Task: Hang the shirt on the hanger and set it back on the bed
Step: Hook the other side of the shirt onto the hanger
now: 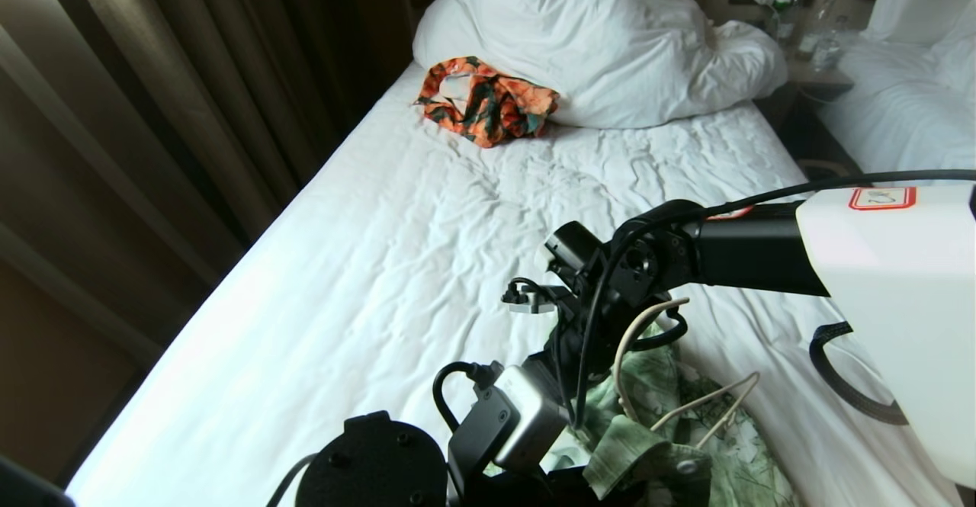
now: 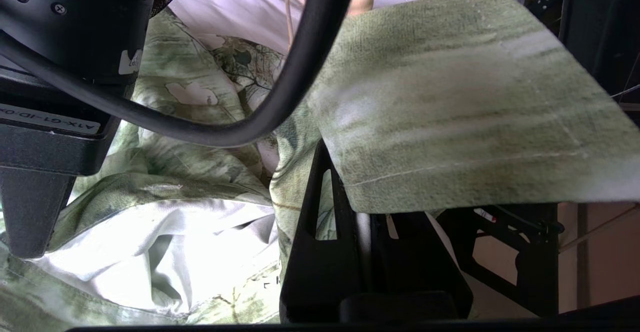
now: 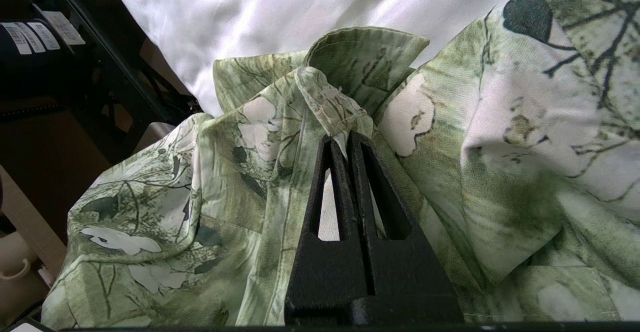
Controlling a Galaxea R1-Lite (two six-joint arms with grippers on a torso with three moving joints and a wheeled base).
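The shirt [image 1: 671, 431] lies crumpled at the near edge of the bed [image 1: 381, 278], with the hanger [image 1: 686, 400] on top. The right pincer [image 3: 345, 140] is clamped on a shirt fold below the collar. The left pincer [image 2: 332, 172] is clamped on another flap.

Shirt [image 1: 663, 423]: light green, white flowers and dark leaf print, crumpled in a heap at the bed's near edge, about 5 o'clock in the head view; collar raised. Hanger [image 1: 686, 400]: thin cream wire, lying tilted on the shirt, hook toward 12 o'clock. Bed [image 1: 366, 278]: wrinkled white sheet, white pillows at 12 o'clock.
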